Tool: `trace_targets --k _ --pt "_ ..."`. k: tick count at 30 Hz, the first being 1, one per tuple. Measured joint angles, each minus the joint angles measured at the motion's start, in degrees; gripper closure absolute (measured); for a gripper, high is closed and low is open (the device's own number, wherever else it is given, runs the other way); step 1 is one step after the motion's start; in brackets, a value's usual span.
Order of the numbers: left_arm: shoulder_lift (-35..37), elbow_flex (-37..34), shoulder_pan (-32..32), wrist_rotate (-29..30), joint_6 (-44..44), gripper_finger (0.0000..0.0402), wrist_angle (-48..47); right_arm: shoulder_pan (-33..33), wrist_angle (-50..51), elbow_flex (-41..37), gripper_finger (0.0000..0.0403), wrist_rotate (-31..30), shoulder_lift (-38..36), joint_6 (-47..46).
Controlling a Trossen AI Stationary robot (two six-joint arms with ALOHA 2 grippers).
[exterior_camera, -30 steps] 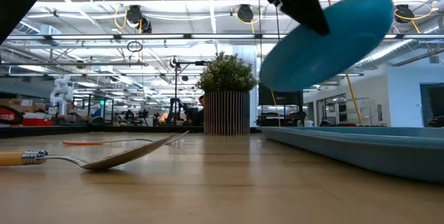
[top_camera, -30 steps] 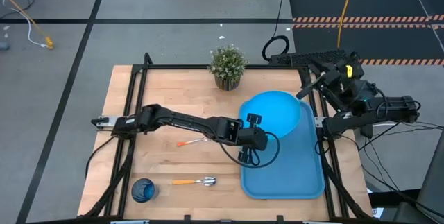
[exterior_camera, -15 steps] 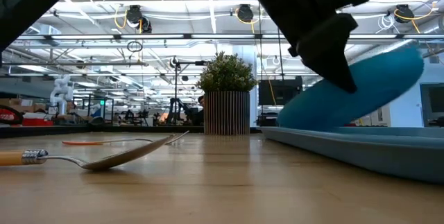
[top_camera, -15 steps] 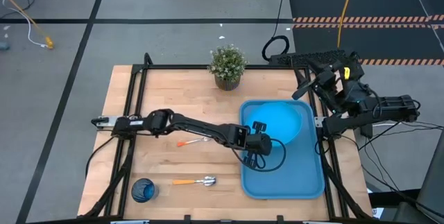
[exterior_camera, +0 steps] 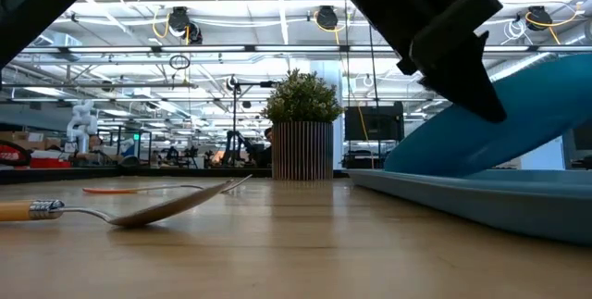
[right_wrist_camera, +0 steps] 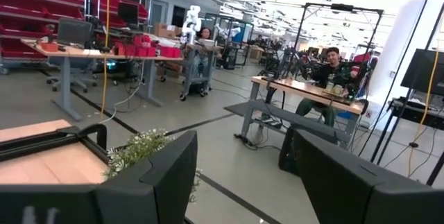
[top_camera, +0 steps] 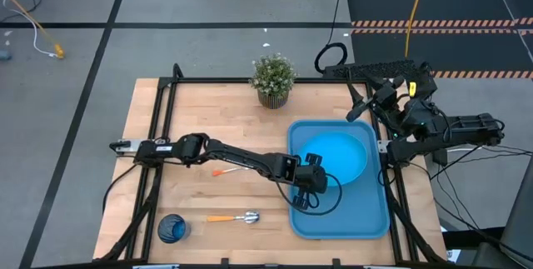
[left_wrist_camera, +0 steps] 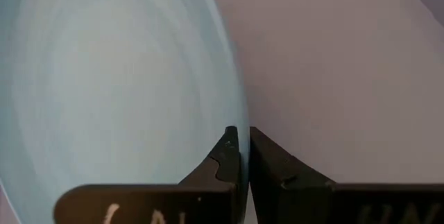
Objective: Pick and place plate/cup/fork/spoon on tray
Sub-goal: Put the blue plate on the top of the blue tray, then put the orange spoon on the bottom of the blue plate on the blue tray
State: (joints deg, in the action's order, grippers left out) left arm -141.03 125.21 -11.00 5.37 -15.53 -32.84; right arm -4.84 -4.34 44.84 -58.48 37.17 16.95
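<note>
The sky-blue plate (top_camera: 340, 152) is tilted over the far half of the blue tray (top_camera: 346, 211). In the low view the plate (exterior_camera: 518, 118) rises toward the table's right, with its low edge down at the tray's rim (exterior_camera: 462, 193). My left gripper (top_camera: 310, 174) is shut on the plate. The fork (top_camera: 230, 170), the spoon (top_camera: 235, 217) and the dark blue cup (top_camera: 172, 228) rest on the table left of the tray. My right gripper (right_wrist_camera: 243, 175) is open and empty, off the table's far right corner. My left gripper pinches the plate's rim (left_wrist_camera: 236, 116) between its two fingers, on the plate's near-left side. The fingers (exterior_camera: 462, 68) slant down from the table's left. The plate sits tilted in the hold. I cannot tell whether its low edge touches the tray.
A potted plant (top_camera: 273, 78) stands at the table's far edge, left of the tray. The tray's near half is bare. Black frame rails run along the table's sides.
My left gripper has gone down and toward the table's right and near edge with the plate. The plate, at first high and reaching past the tray's far edge, now lies low and tilted within the tray's far half.
</note>
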Motion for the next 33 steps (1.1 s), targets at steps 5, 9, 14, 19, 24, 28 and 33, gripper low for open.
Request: trace_targets --k 5,9,14,19,24,28,33 --pt "0.0 0.0 0.1 0.4 0.6 0.0365 -0.1 0.0 0.4 0.0 0.0172 0.0 0.0 0.0" --pt "0.0 0.0 0.5 0.5 1.1 0.0319 -0.5 0.0 1.1 0.0 0.0172 0.0 0.0 0.0" --pt "0.0 0.0 1.0 0.8 1.7 0.0274 -0.4 0.0 3.3 0.0 0.0172 0.0 0.0 -1.8" --pt "0.1 0.0 1.0 0.9 2.2 0.0260 -0.5 0.0 4.2 0.0 0.0172 0.0 0.0 -2.8" --pt "0.0 0.0 1.0 0.4 2.8 0.0259 -0.5 0.0 4.3 0.0 0.0172 0.0 0.0 -2.8" --pt "0.0 0.0 1.1 2.0 2.2 0.0259 -1.6 0.0 5.1 0.0 0.0172 0.0 0.0 -3.7" --pt "1.7 -0.2 1.5 10.3 -0.9 0.0259 -7.0 0.0 9.6 0.0 0.0172 0.2 0.0 -7.2"
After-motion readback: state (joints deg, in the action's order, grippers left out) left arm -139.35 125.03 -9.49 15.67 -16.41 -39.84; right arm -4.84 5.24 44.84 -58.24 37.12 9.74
